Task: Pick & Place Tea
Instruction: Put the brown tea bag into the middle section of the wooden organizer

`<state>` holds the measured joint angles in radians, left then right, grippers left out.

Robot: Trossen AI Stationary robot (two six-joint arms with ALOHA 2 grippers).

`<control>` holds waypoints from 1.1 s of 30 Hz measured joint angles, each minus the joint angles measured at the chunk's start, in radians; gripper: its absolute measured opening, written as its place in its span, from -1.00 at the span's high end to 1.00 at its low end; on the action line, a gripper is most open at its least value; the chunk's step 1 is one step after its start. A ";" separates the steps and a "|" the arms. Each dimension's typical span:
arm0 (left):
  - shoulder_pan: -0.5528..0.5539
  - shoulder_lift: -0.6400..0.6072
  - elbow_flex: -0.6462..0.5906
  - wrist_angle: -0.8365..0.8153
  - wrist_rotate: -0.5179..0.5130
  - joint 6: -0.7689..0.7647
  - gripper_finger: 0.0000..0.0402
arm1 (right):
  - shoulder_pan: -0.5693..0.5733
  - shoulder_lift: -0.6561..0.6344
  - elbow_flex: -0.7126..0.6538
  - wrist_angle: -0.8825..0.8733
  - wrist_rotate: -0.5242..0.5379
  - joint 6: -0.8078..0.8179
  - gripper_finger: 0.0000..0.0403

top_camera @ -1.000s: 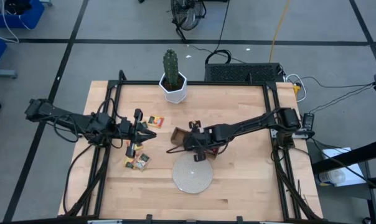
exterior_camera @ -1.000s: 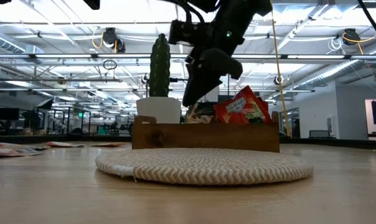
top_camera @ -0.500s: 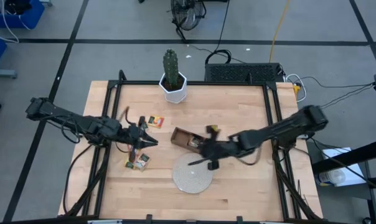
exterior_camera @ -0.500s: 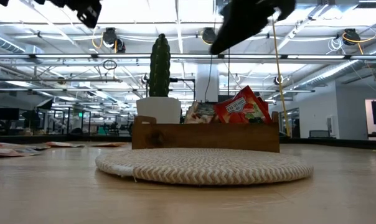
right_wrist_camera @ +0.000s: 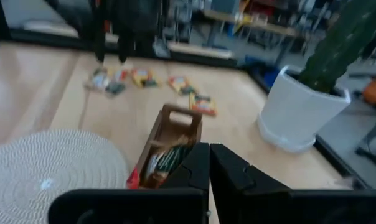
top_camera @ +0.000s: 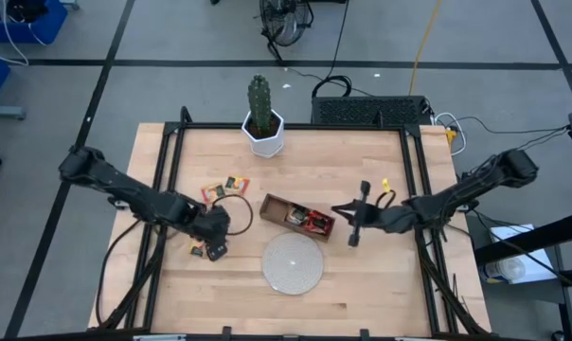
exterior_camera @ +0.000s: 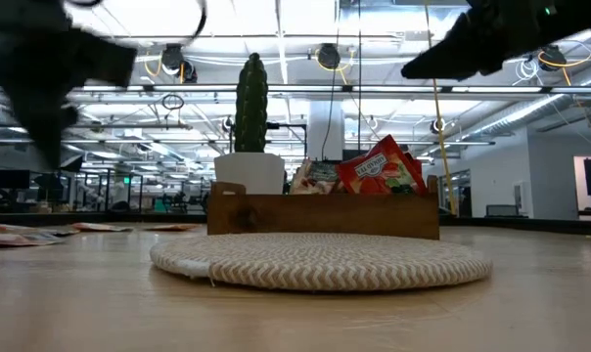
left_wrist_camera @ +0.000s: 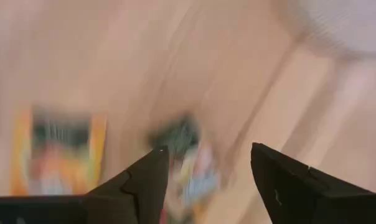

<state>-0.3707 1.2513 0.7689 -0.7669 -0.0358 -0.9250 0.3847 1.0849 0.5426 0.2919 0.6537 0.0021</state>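
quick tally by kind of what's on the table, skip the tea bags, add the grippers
potted cactus: 1
wooden tray: 1
woven disc: 1
grippers: 2 (left gripper, right gripper)
total: 5

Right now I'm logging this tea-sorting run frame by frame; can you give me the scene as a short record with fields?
left gripper: open, above the loose sachets on the table's left part
right gripper: shut, empty, to the right of the tray
wooden tray: mid-table, holds red sachets and others
loose sachets: one cluster near the left gripper, more closer to the cactus
woven disc: bare, in front of the tray
potted cactus: at the table's far edge
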 joint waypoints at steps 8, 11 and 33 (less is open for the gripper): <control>-0.085 0.061 -0.082 -0.043 0.189 -0.481 -0.16 | 0.000 -0.058 -0.183 0.267 -0.002 -0.095 1.00; -0.097 0.061 -0.087 -0.037 0.148 -0.544 -0.16 | 0.000 -0.064 -0.203 0.277 -0.003 -0.104 1.00; -0.102 0.155 -0.089 -0.035 0.118 -0.718 -0.16 | 0.013 -0.064 -0.207 0.304 -0.086 -0.097 1.00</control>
<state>-0.4728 1.4061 0.6800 -0.8022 0.0820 -1.6433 0.3977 1.0210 0.3359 0.5954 0.5681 -0.0948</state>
